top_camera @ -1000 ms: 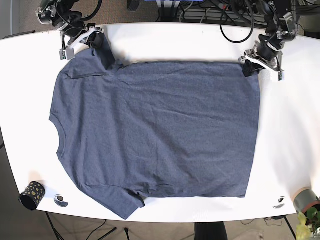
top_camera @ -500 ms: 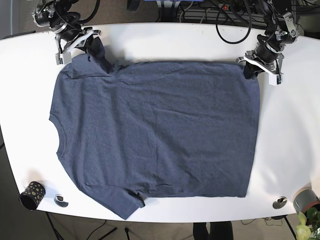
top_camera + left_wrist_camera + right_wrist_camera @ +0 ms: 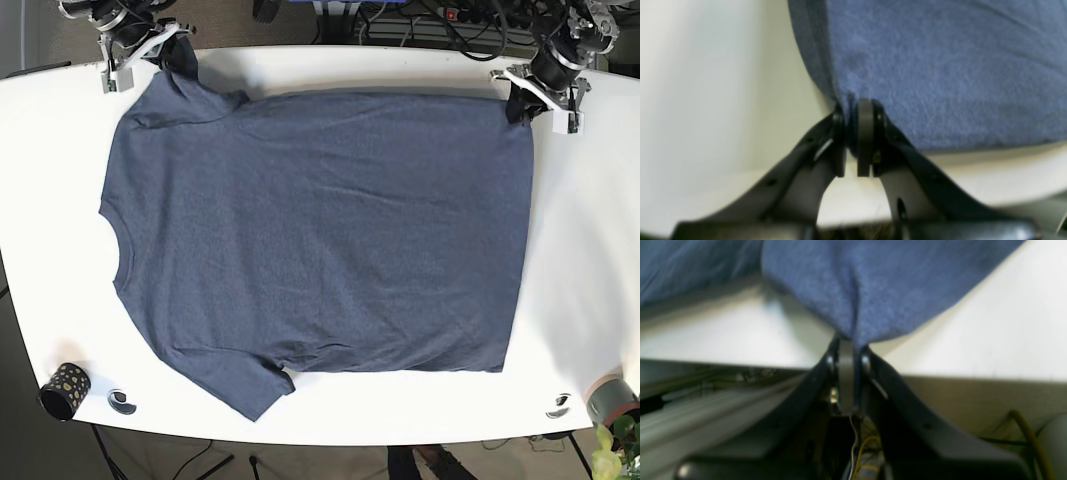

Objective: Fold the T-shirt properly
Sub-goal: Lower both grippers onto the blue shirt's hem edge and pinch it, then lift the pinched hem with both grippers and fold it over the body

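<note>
At the 10 o'clock corner of the white desk (image 3: 330, 70) in the base view we see our right hand (image 3: 172, 55), and its wrist camera shows the two black fingers (image 3: 846, 373) pressed together with a pinch of blue cloth caught between them. The cloth there is the upper sleeve of the T-shirt (image 3: 320, 230), pulled out toward the far edge of the desk.

The blue T-shirt lies spread flat over most of the desk, collar at 9 o'clock and hem at 3 o'clock. Its other sleeve points toward 7 o'clock, with its tip close to the near edge. Light wrinkles run across the chest and near the lower hem corner.

At 7 o'clock, on the desk's near corner, stands a small dark cup with gold dots (image 3: 64, 388), and just beside it sits a small round black-and-white object (image 3: 122, 401), both apart from the shirt.

At 2 o'clock we see our left hand (image 3: 518, 100) on the far hem corner. Its wrist view shows the fingers (image 3: 865, 133) closed tight on the hemmed corner of the fabric, above the desk surface.

At 5 o'clock lie a small silver object (image 3: 559, 404) and a grey pot with a plant.
</note>
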`<state>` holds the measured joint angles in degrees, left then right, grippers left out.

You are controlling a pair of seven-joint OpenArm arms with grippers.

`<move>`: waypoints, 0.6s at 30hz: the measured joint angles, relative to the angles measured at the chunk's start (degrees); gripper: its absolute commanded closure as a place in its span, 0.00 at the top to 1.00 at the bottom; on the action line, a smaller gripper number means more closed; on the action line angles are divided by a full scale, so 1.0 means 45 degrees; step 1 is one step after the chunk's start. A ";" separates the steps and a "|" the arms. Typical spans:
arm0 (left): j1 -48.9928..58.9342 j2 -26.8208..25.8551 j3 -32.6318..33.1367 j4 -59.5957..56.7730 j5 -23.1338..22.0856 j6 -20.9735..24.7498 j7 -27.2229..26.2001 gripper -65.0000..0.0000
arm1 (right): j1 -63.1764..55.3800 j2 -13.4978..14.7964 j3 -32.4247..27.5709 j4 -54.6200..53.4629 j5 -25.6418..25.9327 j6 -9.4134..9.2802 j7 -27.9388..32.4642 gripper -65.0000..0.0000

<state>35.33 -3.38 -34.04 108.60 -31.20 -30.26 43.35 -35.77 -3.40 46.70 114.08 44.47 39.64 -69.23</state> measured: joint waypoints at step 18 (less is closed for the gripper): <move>-0.1569 -0.0029 0.0437 0.0583 -0.0049 -0.1307 0.0078 0.00 | 0.1030 0.0690 0.0529 0.0112 0.2798 0.0010 -0.0097 0.00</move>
<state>28.27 -3.51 -32.08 111.22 -31.42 -36.14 43.70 -31.14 -0.30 49.08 114.58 57.06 39.68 -69.67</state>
